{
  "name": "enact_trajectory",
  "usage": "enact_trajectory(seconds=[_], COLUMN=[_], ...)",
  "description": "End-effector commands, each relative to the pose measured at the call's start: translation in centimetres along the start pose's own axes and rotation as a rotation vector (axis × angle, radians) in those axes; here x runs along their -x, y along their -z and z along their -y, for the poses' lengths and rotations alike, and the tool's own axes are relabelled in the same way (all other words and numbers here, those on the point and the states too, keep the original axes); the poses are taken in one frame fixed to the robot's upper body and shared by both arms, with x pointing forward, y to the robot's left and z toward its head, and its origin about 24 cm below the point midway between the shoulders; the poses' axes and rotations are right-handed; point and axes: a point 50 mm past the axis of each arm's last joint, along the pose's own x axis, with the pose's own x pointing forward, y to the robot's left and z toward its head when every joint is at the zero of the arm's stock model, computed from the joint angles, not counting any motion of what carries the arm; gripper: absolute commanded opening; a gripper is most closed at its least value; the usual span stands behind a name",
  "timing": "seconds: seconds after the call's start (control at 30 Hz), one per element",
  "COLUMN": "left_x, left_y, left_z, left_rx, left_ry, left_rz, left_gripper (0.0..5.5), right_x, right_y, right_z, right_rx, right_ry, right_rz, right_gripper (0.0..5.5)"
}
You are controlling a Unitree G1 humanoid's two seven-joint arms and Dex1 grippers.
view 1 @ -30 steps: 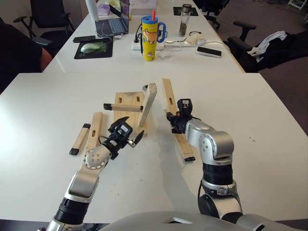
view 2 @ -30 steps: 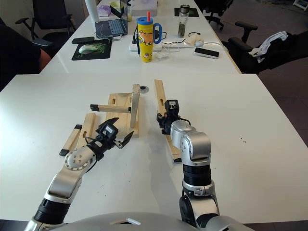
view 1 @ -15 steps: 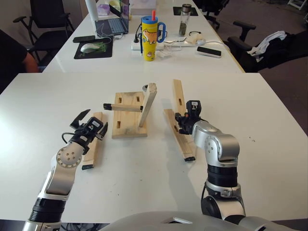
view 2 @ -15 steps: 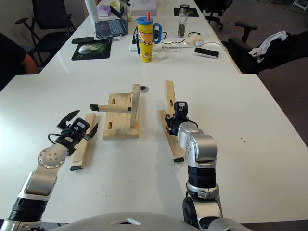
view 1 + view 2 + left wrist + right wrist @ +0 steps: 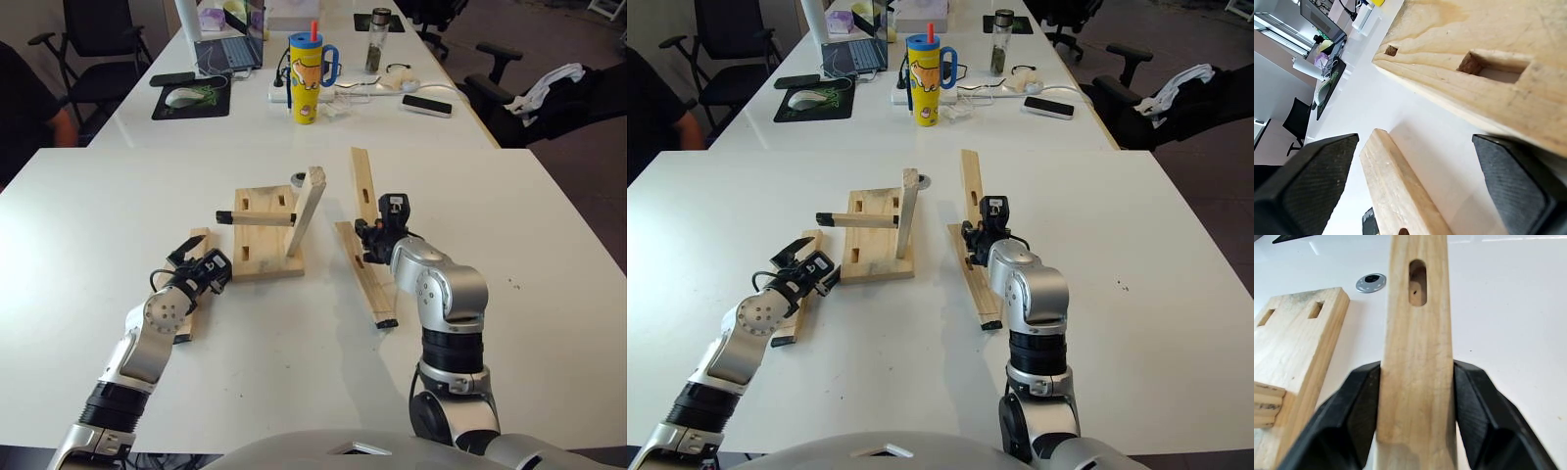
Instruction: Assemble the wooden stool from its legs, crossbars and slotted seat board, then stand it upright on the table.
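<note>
The left pincer has swung out from the seat board and hovers spread over the loose leg left of it. The right pincer still pinches another leg, tilted, just right of the board. A pickup looks next.

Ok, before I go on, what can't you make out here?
- Left eye view: the left gripper covers the middle of the pale wooden leg lying beneath it; whether they touch is unclear.
- Right wrist view: the slotted wooden leg in the right gripper is cut off by the picture's edge; its lower end is unseen.
- Eye views: the tilted leg hides its joint with the slotted wooden seat board; seating too small to judge.
</note>
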Motion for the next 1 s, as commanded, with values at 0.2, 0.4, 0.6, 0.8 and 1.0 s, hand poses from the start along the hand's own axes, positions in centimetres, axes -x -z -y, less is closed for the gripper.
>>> enact_trajectory(seconds=[0.2,0.4,0.6,0.8,1.0], left_x=[-0.4,-0.6,-0.9,-0.4,0.8], left_y=[-1.0,0.5,-0.2,-0.4,-2.4], left_z=[0.4,-2.7,-6.1,-9.7,-13.6], left_rx=[0.04,0.154,0.508,0.631,0.883], left_ry=[0.032,-0.108,-0.174,-0.134,0.032], left_rz=[0.041,0.026,0.197,0.318,0.509], left_gripper=[4.32,4.32,4.32,4.32,4.32], right_x=[0.5,1.3,4.3,10.2,10.8], right_y=[-2.7,-4.3,-7.8,-10.6,-6.4], right_z=[-0.5,2.2,2.1,-0.4,-2.4], right_rx=[-0.091,-0.113,-0.164,-0.215,-0.112], right_ry=[-0.225,-0.145,-0.432,-1.054,-1.28], right_rz=[0.313,0.486,0.725,0.779,0.46], right_gripper=[2.06,2.06,2.06,2.06,2.06])
